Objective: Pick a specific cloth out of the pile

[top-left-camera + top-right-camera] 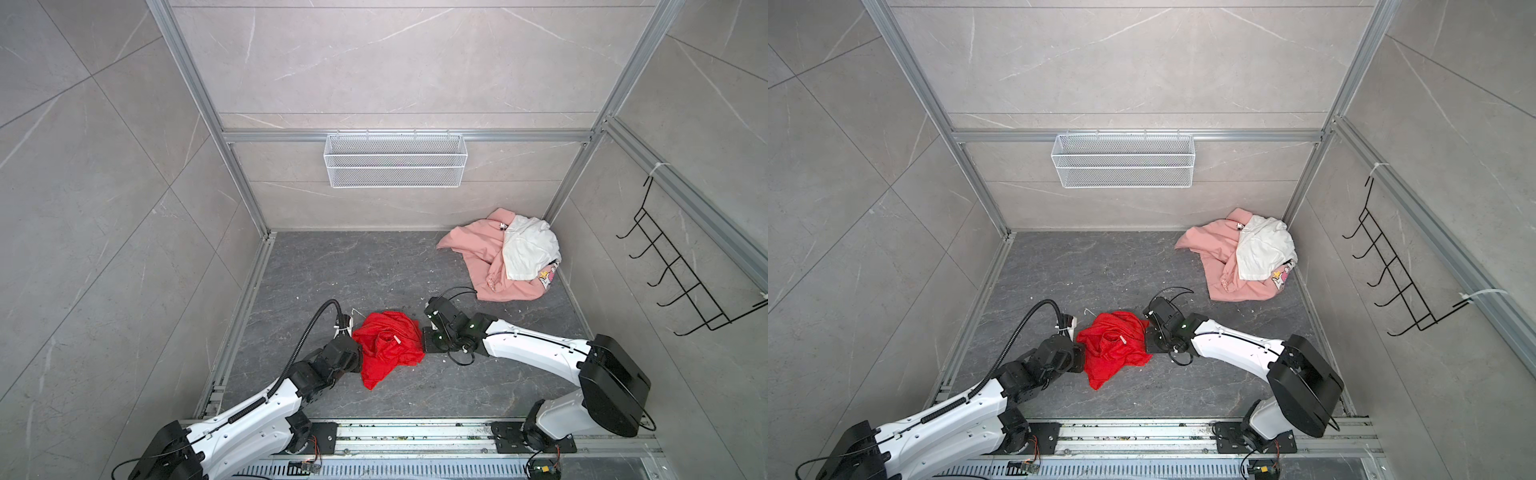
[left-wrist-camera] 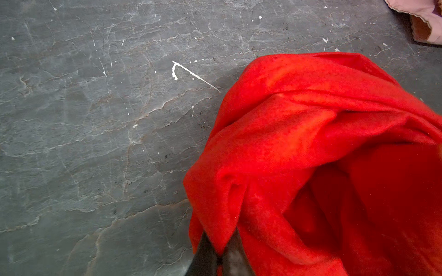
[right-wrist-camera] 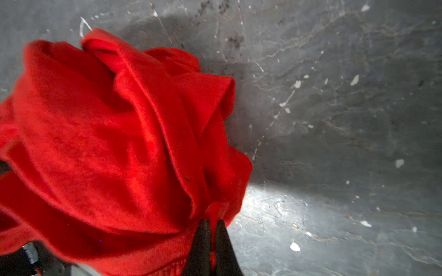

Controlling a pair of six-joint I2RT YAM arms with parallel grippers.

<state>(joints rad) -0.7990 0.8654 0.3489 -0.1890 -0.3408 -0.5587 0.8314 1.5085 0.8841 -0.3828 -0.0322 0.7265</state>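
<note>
Red cloth (image 1: 388, 347): bunched up between left tool (image 2: 220, 239) and right tool (image 3: 212, 222), each clenched on opposite edge; pile (image 1: 503, 257) well apart.

I'm holding the cloth (image 1: 388, 347) bunched up between my left gripper (image 1: 358, 351) and right gripper (image 1: 424, 341), near the front of the dark floor (image 1: 353, 266). My fingertips are probably buried in fabric, hard to see. The pile (image 1: 469, 249) is sitting well apart in the far right corner.

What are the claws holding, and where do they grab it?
The red cloth: the left claw pinches its left edge, the right claw its right edge.
</note>
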